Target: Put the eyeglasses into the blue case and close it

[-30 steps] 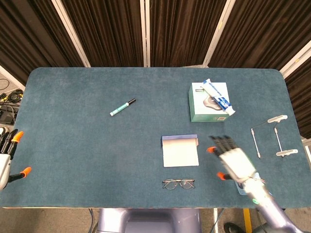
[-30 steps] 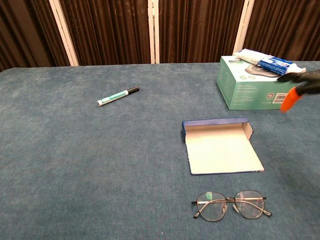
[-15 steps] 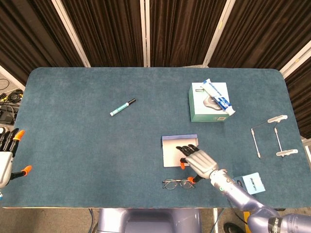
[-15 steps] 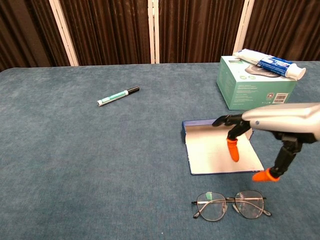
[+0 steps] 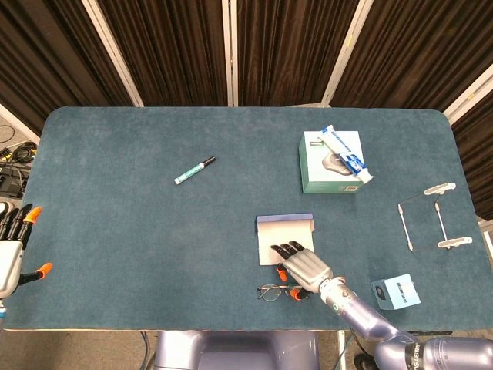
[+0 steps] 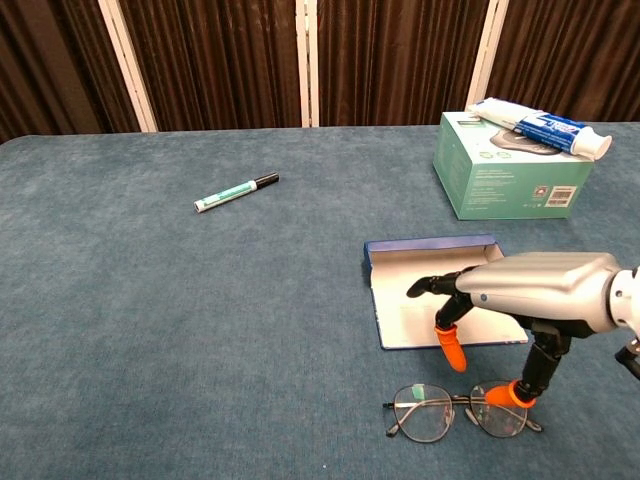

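Eyeglasses (image 6: 464, 410): thin wire frame, round lenses, lying flat on the table (image 5: 115, 231) near its front edge, at 6 o'clock of the blue case (image 5: 283, 235) and just apart from it. Judged light, springy and fragile; lenses likely slick and easily smudged. Best taken at the bridge or the rim edge, pinched lightly, lifted level so the temples do not snag the cloth.

Blue case: open, pale interior up, low blue wall at its 12 o'clock side. Judged light card or thin board, liable to slide when pushed.

Right hand (image 6: 520, 300): released, holding nothing, fingers spread and pointed down over the near edge of the case; one orange fingertip sits at or just above the right lens in the chest view, contact not certain.

Left hand (image 5: 14, 247): unclenched, empty, well apart at the table's 9 o'clock edge.

Also present: marker (image 5: 194, 170) at 10 o'clock of the case; green box (image 5: 327, 166) with a toothpaste tube (image 5: 347, 154) on top at 1 o'clock.
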